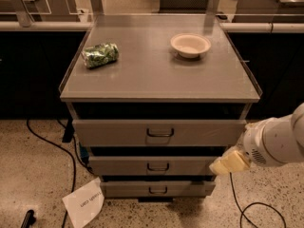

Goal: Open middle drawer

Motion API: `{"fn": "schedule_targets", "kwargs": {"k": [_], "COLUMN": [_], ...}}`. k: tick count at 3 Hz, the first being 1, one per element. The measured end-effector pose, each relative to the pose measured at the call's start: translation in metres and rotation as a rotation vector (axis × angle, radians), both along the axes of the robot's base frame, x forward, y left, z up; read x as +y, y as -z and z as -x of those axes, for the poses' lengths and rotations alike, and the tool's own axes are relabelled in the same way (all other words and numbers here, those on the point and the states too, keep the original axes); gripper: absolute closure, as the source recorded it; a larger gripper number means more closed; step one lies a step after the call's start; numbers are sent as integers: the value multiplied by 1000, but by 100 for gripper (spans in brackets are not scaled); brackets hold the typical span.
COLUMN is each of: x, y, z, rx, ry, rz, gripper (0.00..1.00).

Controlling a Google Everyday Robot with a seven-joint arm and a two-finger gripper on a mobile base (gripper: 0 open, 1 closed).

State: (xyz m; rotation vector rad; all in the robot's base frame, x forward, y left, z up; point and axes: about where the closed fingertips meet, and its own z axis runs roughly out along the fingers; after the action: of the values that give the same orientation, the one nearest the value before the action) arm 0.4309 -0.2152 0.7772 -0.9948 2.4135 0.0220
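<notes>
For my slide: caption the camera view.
Pincer beside the right end of the middle drawer, away from its handle.

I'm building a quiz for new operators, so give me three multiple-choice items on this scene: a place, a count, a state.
1. Where is the hand? A) on the cabinet top B) beside the right end of the middle drawer C) on the floor
2. How many drawer fronts show handles? A) two B) three C) four
3. The middle drawer's handle is: A) gripped B) untouched C) covered by paper
Answers: 1 B, the hand hangs at that drawer's right end; 2 B, three stacked fronts each carry a loop; 3 B, the hand is off to its right.
</notes>
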Motion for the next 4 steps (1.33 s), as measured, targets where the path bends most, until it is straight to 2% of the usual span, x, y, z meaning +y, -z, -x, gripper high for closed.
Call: {"fn": "schedule_targets", "kwargs": {"k": [3, 4], "x": [-1, -10], "y": [5, 43], "z": [1, 10], "rx": [-6, -5], "ry": [11, 97], "rz": [-6, -23], "gripper": [88, 100]}}
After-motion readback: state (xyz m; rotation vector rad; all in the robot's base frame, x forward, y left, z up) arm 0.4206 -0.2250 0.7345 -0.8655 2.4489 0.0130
